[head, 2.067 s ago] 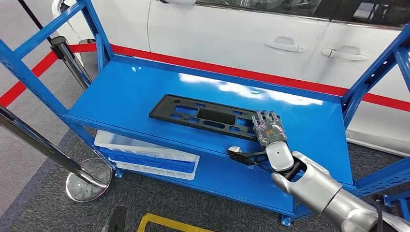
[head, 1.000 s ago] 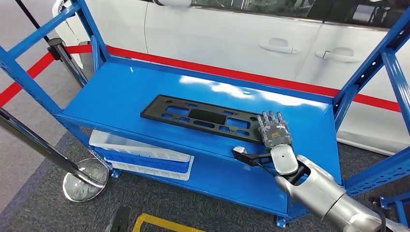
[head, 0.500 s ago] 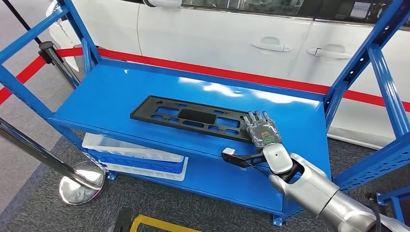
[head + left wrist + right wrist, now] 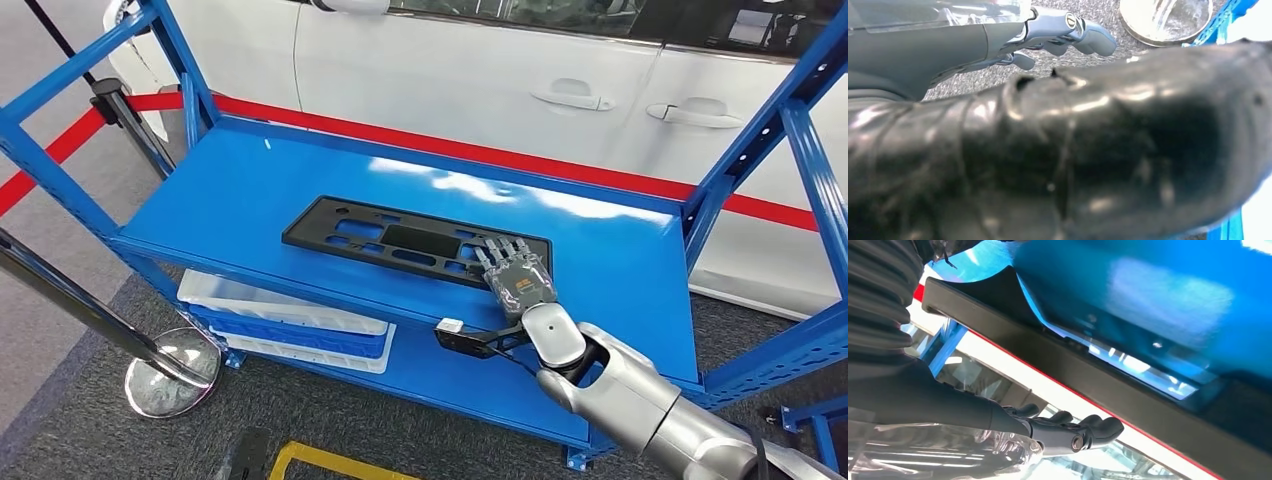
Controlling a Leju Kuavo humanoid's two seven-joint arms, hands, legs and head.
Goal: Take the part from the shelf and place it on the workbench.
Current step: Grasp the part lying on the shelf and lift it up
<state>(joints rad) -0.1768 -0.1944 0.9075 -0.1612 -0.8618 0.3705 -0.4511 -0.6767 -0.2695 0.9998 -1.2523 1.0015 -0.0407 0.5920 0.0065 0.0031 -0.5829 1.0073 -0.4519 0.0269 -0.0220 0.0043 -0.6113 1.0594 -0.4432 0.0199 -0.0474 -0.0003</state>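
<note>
Black slotted plate [image 4: 400, 243] flat on blue shelf [image 4: 250, 190]; white crate [image 4: 285, 318] on the tier below. Right hand [image 4: 517, 281] hovering fingers-spread above plate's end, gripping nothing. Left hand [image 4: 1068, 32]: state unclear.

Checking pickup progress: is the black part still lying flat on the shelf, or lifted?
Lying flat. The black part rests along the blue shelf, with no gap showing. The right hand hovers fingers spread above its right end.

Right arm [image 4: 640, 405], silver, enters from the lower right and reaches forward and leftward. Right hand [image 4: 517, 278] lies palm down, its fingers [image 4: 500, 252] extended flat and slightly spread, thumb [image 4: 470, 342] held out to the side, below and apart from them. Left hand [image 4: 1068, 35]: grey fingers extended, nothing between them.
</note>
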